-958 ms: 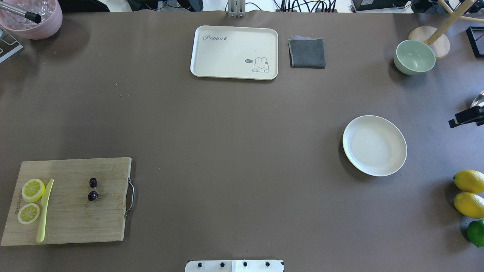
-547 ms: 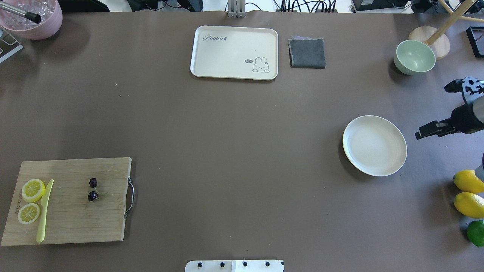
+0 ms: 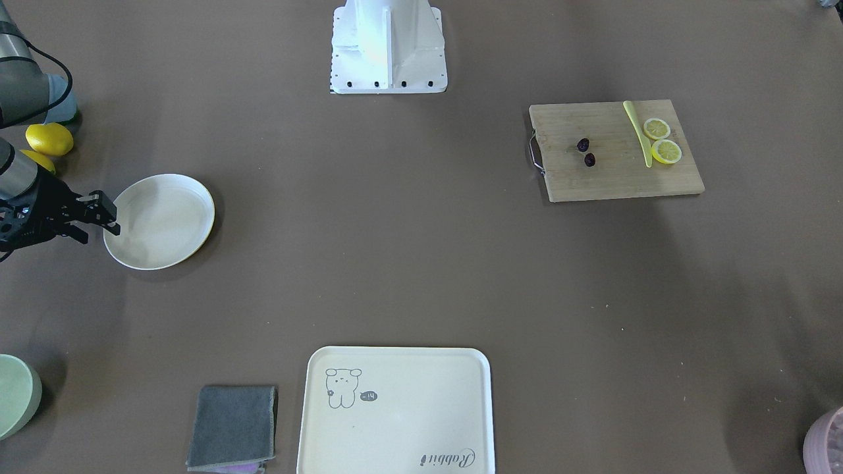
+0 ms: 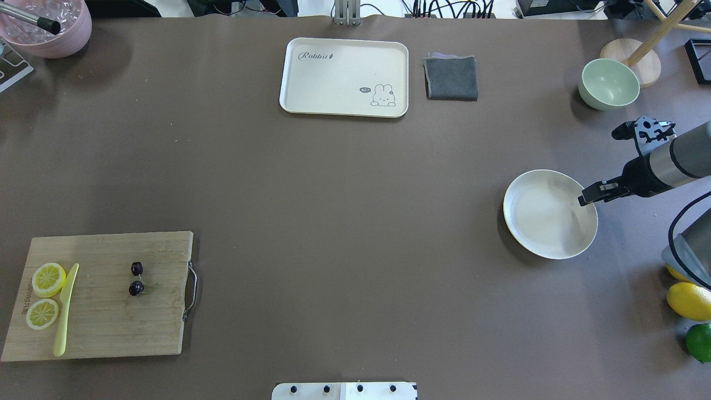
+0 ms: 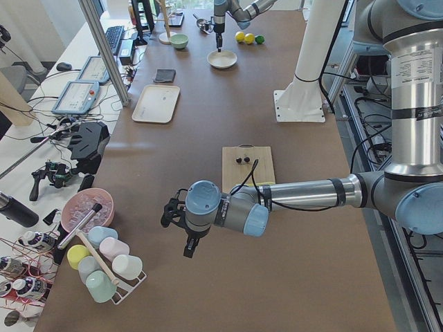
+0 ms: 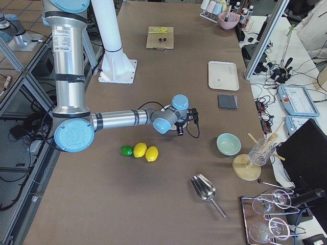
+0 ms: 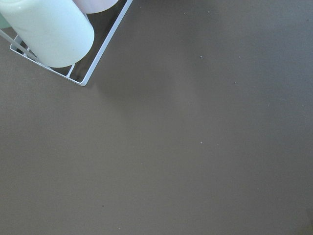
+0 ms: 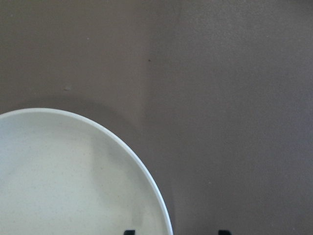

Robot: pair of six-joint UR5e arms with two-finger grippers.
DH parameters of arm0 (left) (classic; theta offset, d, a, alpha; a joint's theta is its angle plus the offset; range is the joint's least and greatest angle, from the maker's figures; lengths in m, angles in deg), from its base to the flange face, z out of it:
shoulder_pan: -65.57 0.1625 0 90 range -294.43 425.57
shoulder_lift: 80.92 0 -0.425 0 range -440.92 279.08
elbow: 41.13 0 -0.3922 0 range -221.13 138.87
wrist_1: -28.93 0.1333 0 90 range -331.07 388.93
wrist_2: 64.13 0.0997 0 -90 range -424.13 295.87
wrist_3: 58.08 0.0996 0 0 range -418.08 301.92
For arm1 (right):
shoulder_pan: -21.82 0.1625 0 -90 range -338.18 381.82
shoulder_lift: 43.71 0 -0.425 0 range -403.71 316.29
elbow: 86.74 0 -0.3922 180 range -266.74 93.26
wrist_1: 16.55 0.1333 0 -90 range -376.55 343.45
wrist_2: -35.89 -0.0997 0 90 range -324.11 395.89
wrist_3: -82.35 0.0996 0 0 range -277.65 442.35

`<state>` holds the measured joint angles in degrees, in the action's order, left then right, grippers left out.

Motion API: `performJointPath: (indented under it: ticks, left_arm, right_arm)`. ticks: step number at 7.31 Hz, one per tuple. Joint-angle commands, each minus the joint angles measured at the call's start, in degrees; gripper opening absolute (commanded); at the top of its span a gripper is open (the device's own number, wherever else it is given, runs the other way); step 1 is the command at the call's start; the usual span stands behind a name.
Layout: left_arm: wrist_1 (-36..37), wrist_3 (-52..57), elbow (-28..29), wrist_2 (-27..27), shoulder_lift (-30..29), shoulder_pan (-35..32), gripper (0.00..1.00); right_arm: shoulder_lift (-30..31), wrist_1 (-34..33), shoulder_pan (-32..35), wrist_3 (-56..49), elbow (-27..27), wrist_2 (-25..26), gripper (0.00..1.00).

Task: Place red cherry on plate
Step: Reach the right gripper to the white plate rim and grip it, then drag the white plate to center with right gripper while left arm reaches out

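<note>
Fingers (image 8: 222,232) of the right gripper (image 4: 589,196) stand apart, and nothing is between them. In the right wrist view only their two dark tips peek in at the bottom edge. This gripper hangs over the right edge of the plate (image 4: 547,222), which sits on the right side of the overhead view on the brown table (image 4: 333,222). The plate has nothing in it. The red cherry (image 4: 136,288) is well apart from the plate, at the lower left of the overhead view. Its two little dark balls lie on a wooden cutting board (image 4: 111,333), joined by a thin green stem. Two lemon slices (image 4: 49,279) and a yellow knife (image 4: 65,311) lie on the left part of the same board. The left gripper (image 5: 188,249) shows only in the left side view, hanging over bare table near the bottom of that picture, and I cannot tell if its fingers are apart or together. Its wrist view shows brown table and, in the upper left corner, a pale green cup (image 7: 49,34) in a wire rack (image 7: 98,54). At the top middle of the overhead view lies a cream tray (image 4: 344,72) with a bunny drawing, and a grey cloth (image 4: 451,78) is just beside it on the right. A green bowl (image 4: 609,83) stands at the upper right. Two lemons (image 4: 689,301) and a lime (image 4: 700,341) sit at the lower right edge.
</note>
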<state>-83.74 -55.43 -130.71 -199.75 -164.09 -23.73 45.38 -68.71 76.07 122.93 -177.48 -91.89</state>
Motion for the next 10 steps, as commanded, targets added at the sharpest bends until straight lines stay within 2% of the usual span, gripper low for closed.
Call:
performJointPath:
  ticks: [1, 2, 6, 7, 8, 9, 10]
  left_arm:
    - [0.0, 0.16, 0.1, 0.0, 0.03, 0.0, 0.96]
    - [0.0, 0.16, 0.19, 0.0, 0.03, 0.0, 0.96]
    - [0.0, -0.1, 0.02, 0.0, 0.03, 0.0, 0.97]
    - [0.09, -4.02, -1.64, -0.26, -0.23, 0.26, 0.97]
    - [0.17, -11.37, -4.78, -0.44, -0.32, 3.14, 0.97]
    - [0.17, -16.14, -7.95, -0.53, -0.06, 5.95, 0.97]
    - [-0.87, -24.54, -10.85, -0.01, -0.06, 11.46, 0.97]
  right_arm:
    - [-0.15, 0.03, -0.46, 0.99, 0.3, -0.01, 0.21]
    - [0.03, 0.38, -0.46, 1.08, 0.21, -0.01, 0.0]
    - [-0.05, 0.39, -0.46, 1.34, -1.01, -1.06, 0.0]
    - [-0.66, 0.3, 0.06, 1.43, -2.68, -5.07, 0.0]
    - [-2.24, 0.12, 0.68, 4.56, -4.17, -7.02, 0.0]
    - [-5.47, 0.3, 0.6, 11.55, -4.54, -7.48, 0.0]
    - [-7.33, 0.38, -2.1, 17.97, -6.19, -7.22, 0.0]
